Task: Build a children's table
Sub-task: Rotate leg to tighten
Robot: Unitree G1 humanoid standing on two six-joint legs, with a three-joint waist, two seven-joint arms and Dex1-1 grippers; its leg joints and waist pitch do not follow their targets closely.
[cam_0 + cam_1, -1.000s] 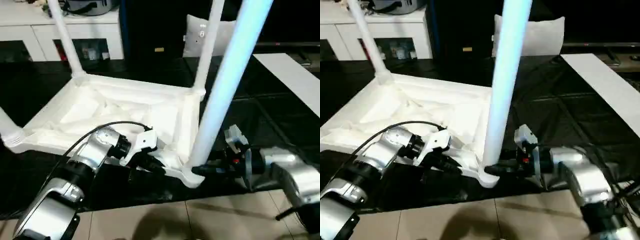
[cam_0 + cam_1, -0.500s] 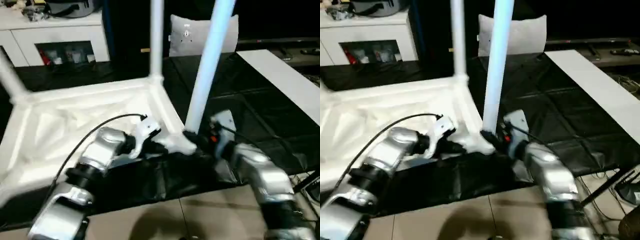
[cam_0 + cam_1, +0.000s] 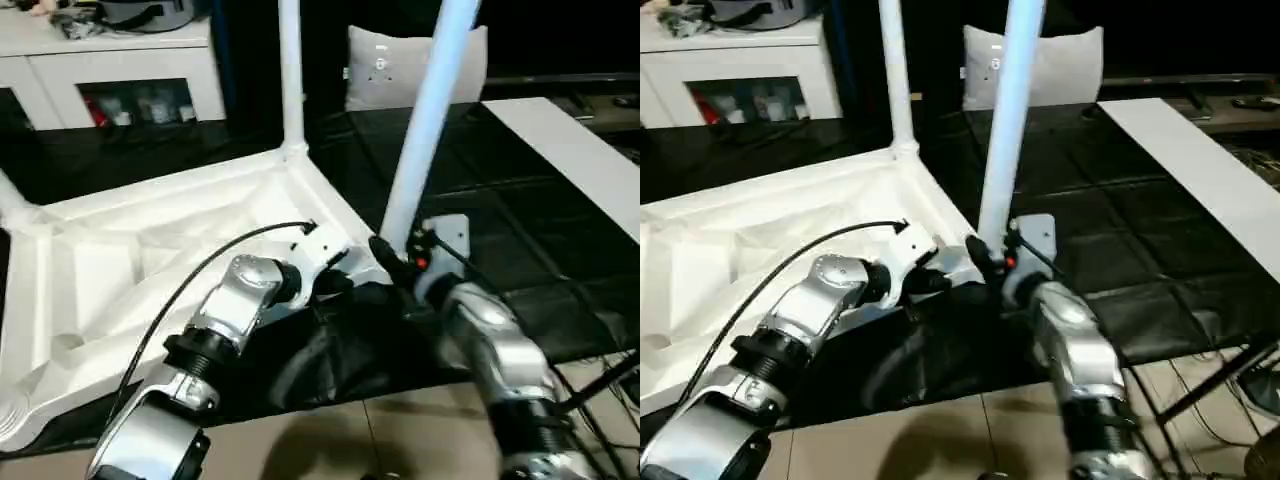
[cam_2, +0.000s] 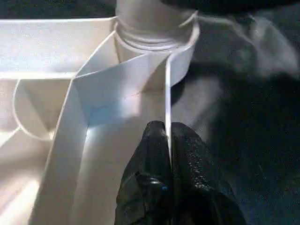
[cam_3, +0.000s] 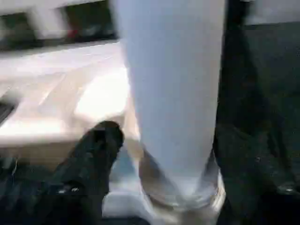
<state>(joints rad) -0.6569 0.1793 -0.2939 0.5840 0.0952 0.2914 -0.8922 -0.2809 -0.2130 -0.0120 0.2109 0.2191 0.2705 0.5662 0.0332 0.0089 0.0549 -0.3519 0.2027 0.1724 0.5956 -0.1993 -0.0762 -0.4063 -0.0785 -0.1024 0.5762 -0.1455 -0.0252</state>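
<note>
All-white plastic children's table (image 3: 170, 250) lies upside down on a black sheet (image 3: 560, 260) spread over a raised work table, ribbed underside facing up, long tapered tubular legs standing in the round corner sockets. Near leg (image 3: 425, 120) rises from the corner closest to the robot, far leg (image 3: 290, 75) from the corner behind it; a third leg (image 3: 12, 200) shows at the picture's left edge.

Left gripper (image 4: 166, 154): jaws pressed together, pinching the thin upright rim wall of the tabletop (image 4: 167, 93) just beside the near corner socket (image 4: 154, 35); the black fingers (image 4: 145, 178) sit one on each side of the wall.

Right gripper (image 5: 159, 154): jaws spread around the base of the near leg, one finger (image 5: 91, 159) on one side, the other on the far side; whether the pads touch the leg is hard to tell, view is blurred.

Behind the table: grey-white cushion (image 3: 400, 65) upright against a dark background, white cabinet (image 3: 110, 55) at the back left. Pale tiled floor (image 3: 330, 440) in front of the sheet. Flat white board (image 3: 570, 150) lies at the right.
</note>
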